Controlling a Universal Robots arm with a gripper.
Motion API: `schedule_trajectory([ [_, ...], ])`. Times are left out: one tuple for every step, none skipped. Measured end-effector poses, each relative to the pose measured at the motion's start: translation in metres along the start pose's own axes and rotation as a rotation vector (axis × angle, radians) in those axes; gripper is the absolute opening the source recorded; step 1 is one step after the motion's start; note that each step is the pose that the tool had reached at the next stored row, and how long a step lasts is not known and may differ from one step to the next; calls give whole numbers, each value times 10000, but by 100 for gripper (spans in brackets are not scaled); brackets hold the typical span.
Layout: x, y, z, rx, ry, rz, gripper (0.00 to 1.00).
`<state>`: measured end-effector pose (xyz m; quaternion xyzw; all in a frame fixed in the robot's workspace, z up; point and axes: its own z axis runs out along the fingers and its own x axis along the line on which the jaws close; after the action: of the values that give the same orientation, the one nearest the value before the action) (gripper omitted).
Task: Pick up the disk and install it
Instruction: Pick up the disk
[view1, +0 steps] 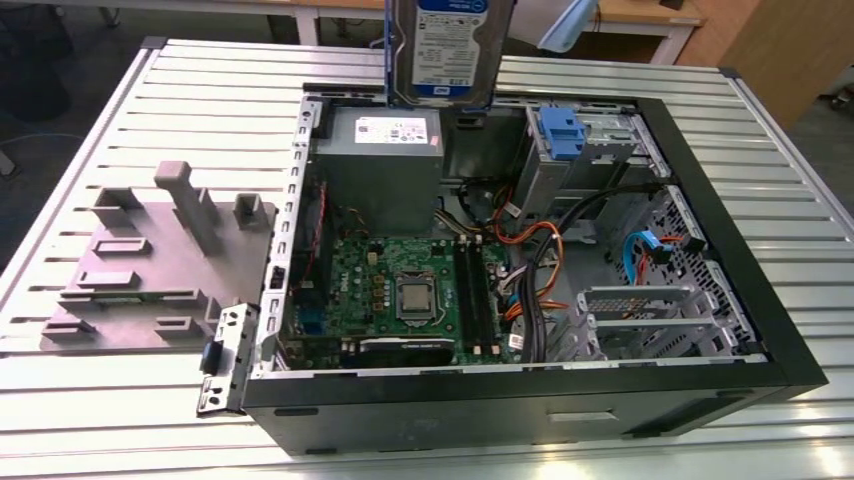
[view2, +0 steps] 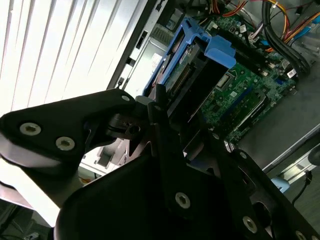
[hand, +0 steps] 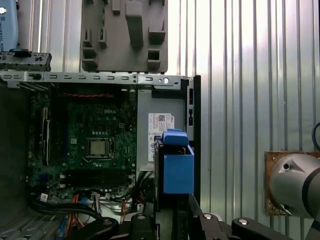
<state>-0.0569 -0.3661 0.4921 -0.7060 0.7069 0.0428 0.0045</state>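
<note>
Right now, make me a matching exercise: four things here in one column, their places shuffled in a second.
1 disk
2 power supply
3 grey moulded tray
4 motherboard

A on the slatted table beside the case
B flat on the case floor
C held in the gripper above the case
D in a corner of the case

Pairs: 1-C, 2-D, 3-A, 4-B
</note>
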Motion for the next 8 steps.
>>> schedule_trajectory([
  [0, -13, 0, 0, -1, -1, 35],
  [1, -20, 0, 1, -2, -3, 35],
  [0, -23, 0, 1, -3, -3, 35],
  [0, -23, 0, 1, -3, -2, 35],
  [0, -23, -1, 1, -2, -2, 35],
  [0, -23, 0, 1, -3, -1, 35],
  [0, -23, 0, 1, -3, -3, 35],
  [0, -24, -1, 1, -3, -2, 35],
])
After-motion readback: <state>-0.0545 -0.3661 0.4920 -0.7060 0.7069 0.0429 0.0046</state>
